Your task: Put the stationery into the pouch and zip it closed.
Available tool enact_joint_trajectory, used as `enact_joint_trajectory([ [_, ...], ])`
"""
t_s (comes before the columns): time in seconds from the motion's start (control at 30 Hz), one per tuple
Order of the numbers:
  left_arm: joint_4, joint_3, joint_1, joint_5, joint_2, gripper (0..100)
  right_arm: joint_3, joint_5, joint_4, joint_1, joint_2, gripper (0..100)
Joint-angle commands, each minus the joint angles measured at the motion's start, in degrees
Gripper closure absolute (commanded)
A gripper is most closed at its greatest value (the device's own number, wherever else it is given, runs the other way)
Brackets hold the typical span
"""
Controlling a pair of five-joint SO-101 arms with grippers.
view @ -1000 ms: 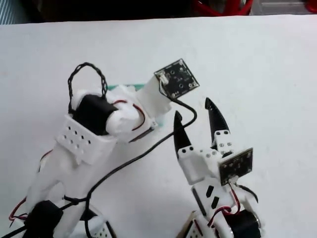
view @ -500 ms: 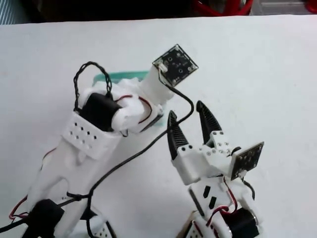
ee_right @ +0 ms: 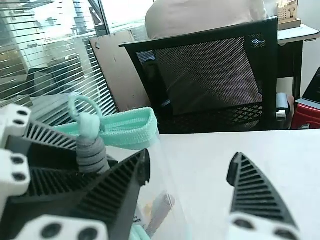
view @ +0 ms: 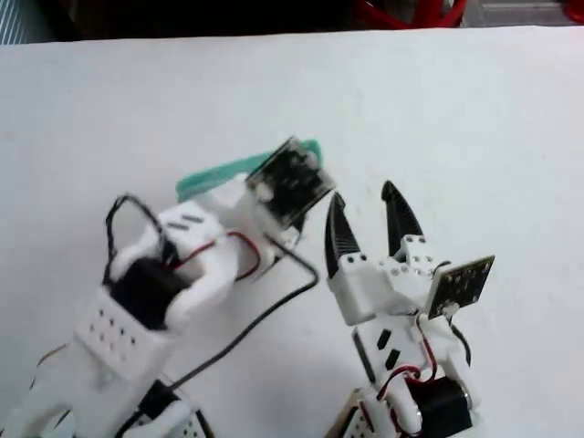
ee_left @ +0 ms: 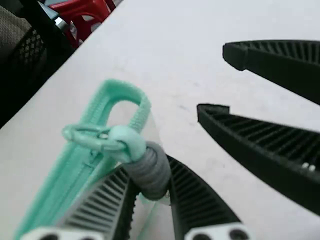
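Left tool (ee_left: pixel 149 176): is clamping the grey zipper pull (ee_left: pixel 150 167) between closed jaws, right at its fingertips.
Right tool (view: pixel 365 203): is standing with jaws apart and gripping nothing, just beside the left tool, with the fingers pointing across that tool's own at a wide angle.
Pouch (view: pixel 219 173): is lying on the tabletop (view: pixel 474 119) under and ahead of the left tool, zipper edge uppermost. Its clear wall is coming close to one finger of the right tool.
Long axis: the mint zipper band is running from its looped end, just past the left tool's tips, back alongside that tool's fingers toward its wrist.
Slider (ee_left: pixel 125 145): is sitting near the looped end of the band. Which end of its travel that is, I cannot tell.
Stationery (ee_right: pixel 160 207): a pale piece is showing through the clear wall, inside the pouch.
Nearer arm: the left is gripping the pull, so any zipping is falling to it, probably with the right bracing the pouch.
In the way: the right tool's open fingers are crowding the looped end, and a pull that way risks a bump.
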State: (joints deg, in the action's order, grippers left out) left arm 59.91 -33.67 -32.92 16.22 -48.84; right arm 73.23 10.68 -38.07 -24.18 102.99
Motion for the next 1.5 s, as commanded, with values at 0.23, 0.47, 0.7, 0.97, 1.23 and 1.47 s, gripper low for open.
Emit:
enact_joint_trajectory([
  [0.23, -13.98, -17.49, 0.40, -0.70, -13.05, 98, -7.30, -6.07, -0.22, -10.15, -6.55, 75.9],
  [0.47, -15.30, -19.60, 2.59, -0.44, -12.79, 98, -18.55, -6.24, -8.31, -11.47, -19.82, 75.9],
  [0.7, -16.09, -19.87, 2.95, -0.44, -12.79, 98, -21.89, -6.51, -10.15, -13.93, -21.58, 82.4],
  [0.97, -15.21, -19.96, 2.77, -0.35, -12.79, 98, -21.10, -6.59, -7.60, -13.58, -21.76, 78.9],
  [1.23, -15.21, -22.07, 3.65, 3.96, -12.88, 98, -19.52, -9.41, -4.53, -13.76, -27.12, 80.0],
  [1.47, -14.15, -21.80, 4.26, 7.38, -12.88, 98, -19.52, -9.41, -8.57, -14.02, -27.12, 80.0],
])
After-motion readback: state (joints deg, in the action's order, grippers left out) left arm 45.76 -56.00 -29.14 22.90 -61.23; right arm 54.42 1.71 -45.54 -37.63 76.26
